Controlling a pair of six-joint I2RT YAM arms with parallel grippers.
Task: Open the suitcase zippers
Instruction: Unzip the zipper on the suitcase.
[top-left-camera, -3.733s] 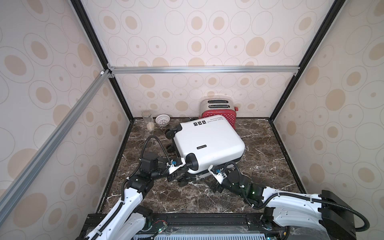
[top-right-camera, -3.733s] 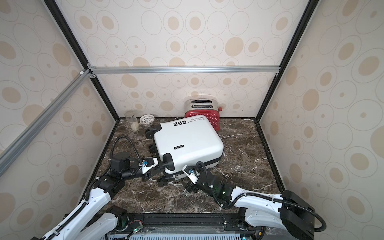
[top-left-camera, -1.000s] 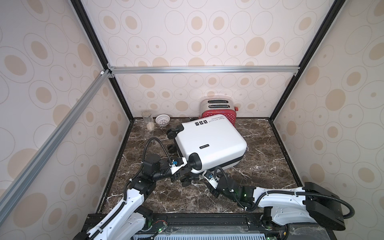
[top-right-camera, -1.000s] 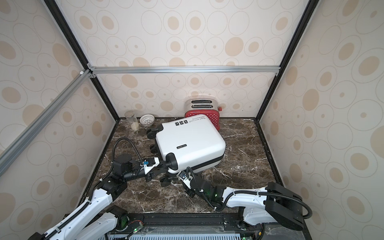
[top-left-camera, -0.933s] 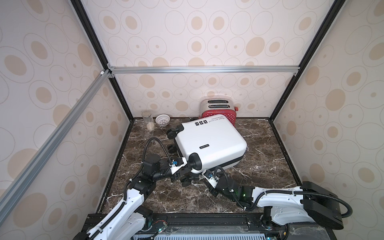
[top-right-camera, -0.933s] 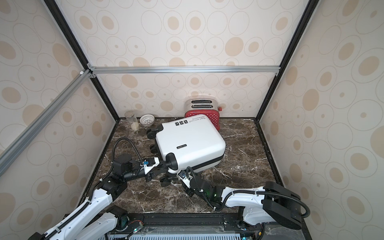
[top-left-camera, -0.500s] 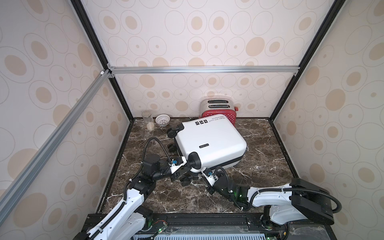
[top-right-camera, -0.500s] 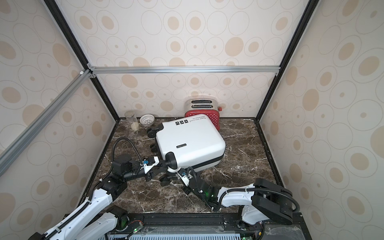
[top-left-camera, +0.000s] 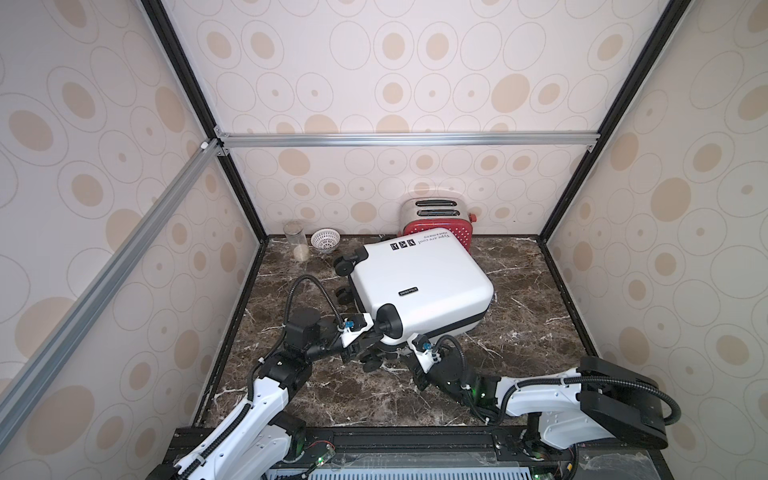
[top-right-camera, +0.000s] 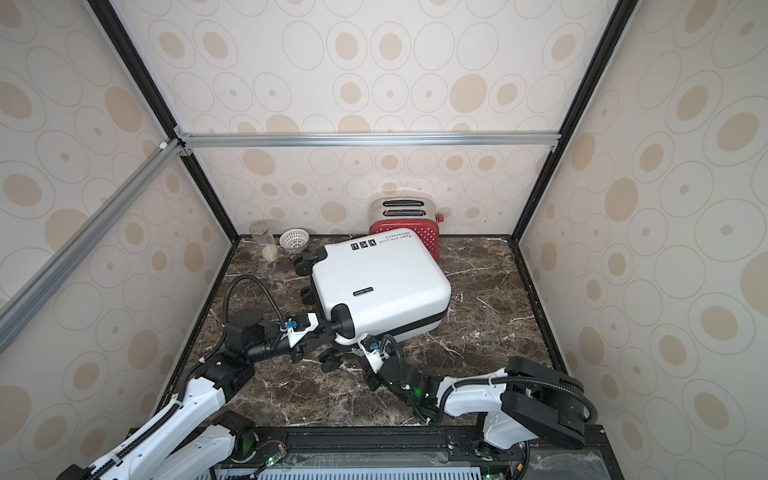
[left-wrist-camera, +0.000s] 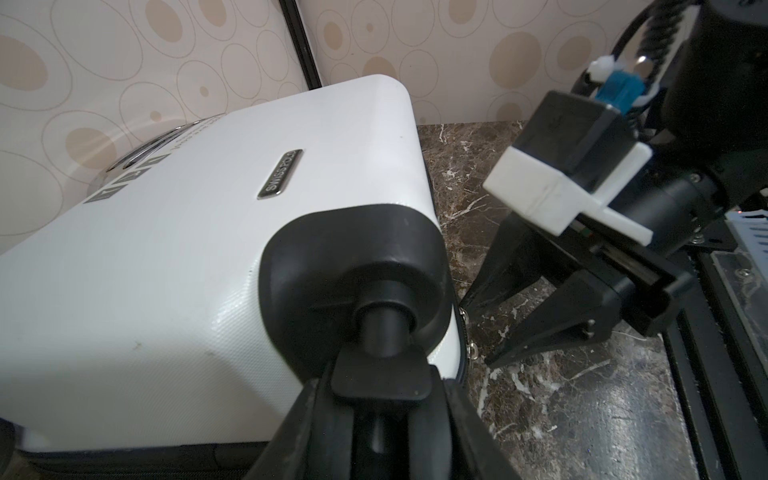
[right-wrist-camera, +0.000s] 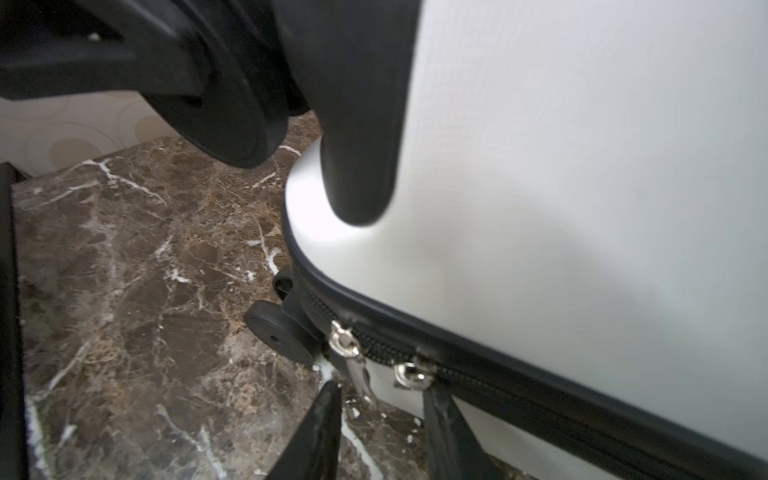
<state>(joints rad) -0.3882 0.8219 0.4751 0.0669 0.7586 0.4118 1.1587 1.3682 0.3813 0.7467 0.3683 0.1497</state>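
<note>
Left hand (left-wrist-camera: 380, 399) is clamped on the caster (left-wrist-camera: 382, 324) at the suitcase (top-left-camera: 419, 286) corner farthest from the toaster (top-left-camera: 432, 212). I'd guess that's purely to pin the case so it won't skate over the marble surface (top-left-camera: 519, 345) once the zip gets tugged. The case itself lies flat just in front of that toaster. Right hand (right-wrist-camera: 380, 397) sits at the same far-from-toaster corner, fingers apart either side of a dangling metal pull (right-wrist-camera: 357, 374) on the zippers (right-wrist-camera: 519, 388), gripping nothing yet. Seam looks closed where I can see it.
</note>
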